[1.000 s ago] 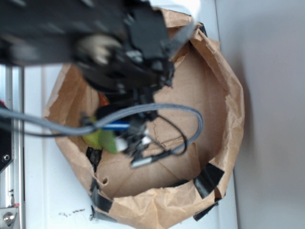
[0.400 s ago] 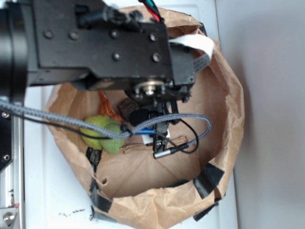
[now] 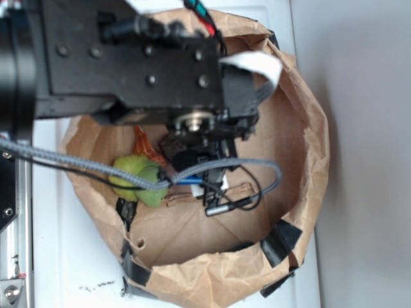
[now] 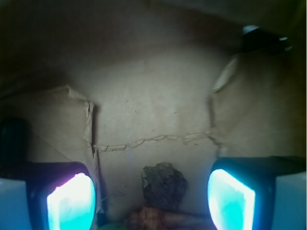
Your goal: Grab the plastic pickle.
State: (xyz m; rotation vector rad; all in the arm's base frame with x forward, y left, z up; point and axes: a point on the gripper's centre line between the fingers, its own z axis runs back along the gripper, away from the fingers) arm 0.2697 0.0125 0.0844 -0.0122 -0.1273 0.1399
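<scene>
Since earlier, arm shifted slightly; gripper (image 4: 151, 201) spread wide above brown lump (image 4: 164, 184) on paper bag (image 3: 302, 128) floor.

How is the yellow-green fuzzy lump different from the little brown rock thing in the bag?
The fuzzy yellow-green lump is bright and bulky, while the brown rock-like lump is dark, dull and looks smaller. The green lump looks soft and rounded; the brown one looks rough and bumpy. In the wrist view the brown lump sits midway between the open gripper pads, while the green lump lies off to one side. Both rest on the floor of the paper bag.
</scene>
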